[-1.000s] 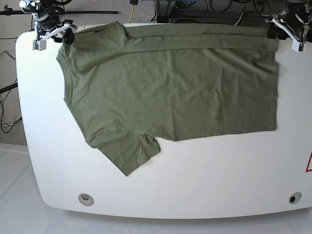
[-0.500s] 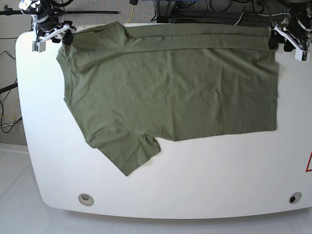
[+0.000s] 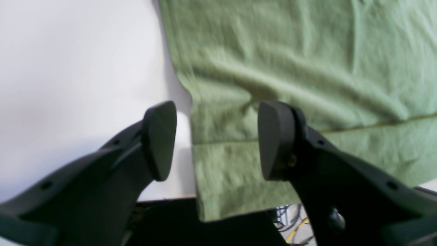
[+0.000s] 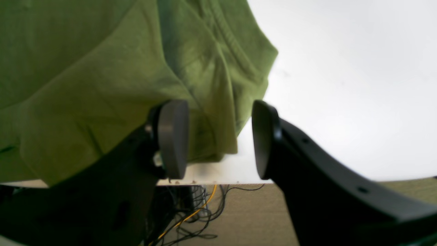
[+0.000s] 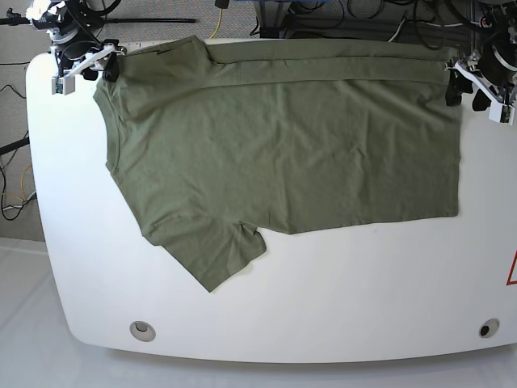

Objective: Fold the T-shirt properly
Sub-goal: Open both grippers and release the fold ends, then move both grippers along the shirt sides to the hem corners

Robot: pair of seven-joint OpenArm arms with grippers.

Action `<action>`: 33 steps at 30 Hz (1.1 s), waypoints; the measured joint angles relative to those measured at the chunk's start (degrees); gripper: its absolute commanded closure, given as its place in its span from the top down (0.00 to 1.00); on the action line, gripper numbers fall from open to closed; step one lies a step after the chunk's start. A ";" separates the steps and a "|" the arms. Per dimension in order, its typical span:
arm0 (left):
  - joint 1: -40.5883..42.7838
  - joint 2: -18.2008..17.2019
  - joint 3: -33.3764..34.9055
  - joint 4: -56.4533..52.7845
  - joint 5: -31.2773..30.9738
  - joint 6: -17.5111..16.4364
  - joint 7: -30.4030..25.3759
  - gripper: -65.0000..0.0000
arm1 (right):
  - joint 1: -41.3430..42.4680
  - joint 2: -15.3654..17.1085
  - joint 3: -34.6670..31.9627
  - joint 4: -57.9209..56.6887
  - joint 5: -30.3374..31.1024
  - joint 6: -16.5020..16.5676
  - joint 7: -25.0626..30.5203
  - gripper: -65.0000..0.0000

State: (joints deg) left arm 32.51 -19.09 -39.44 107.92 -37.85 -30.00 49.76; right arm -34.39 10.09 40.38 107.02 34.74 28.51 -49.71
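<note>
The T-shirt (image 5: 283, 137) is spread flat across the far half of the white table (image 5: 323, 299), its collar end toward the left of the base view and its hem toward the right, with one short sleeve jutting toward the near edge and a strip along the far edge already folded over onto the body. It is judged to be light, soft and limp: it will drape and crease rather than hold a shape, and a corner lifted alone is likely to drag the rest along and wrinkle it. The thicker doubled parts, the folded far strip at the hem corner and the shoulder by the collar, are judged the best places to be pinched, since a single thin layer may slip from smooth pads. The left gripper (image 3: 213, 140) hangs over the hem corner at the far right, its jaws spread with the cloth's edge lying below the gap and nothing pinched. The right gripper (image 4: 218, 140) is seen at the far left corner by the shoulder, jaws likewise apart, the cloth lying below the left pad and not clamped. No container is to be seen; only two small round fittings (image 5: 143, 329) are set into the table near its front edge.
</note>
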 measured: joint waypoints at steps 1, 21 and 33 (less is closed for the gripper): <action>-1.11 0.09 0.02 -0.17 0.87 -0.07 -0.02 0.49 | 0.07 0.28 0.00 0.24 -0.04 0.00 0.09 0.45; -20.13 2.23 4.59 -16.24 14.99 -1.60 -7.21 0.47 | 10.69 3.74 -0.72 -2.23 -1.51 0.00 0.09 0.45; -31.87 0.50 8.39 -29.40 19.41 -0.68 -9.70 0.44 | 25.22 4.57 -4.68 -10.21 -4.61 -0.07 -3.45 0.45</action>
State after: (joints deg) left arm 0.64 -18.59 -31.05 78.52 -18.44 -30.68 40.05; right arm -9.17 14.66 35.70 96.82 30.13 28.45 -53.17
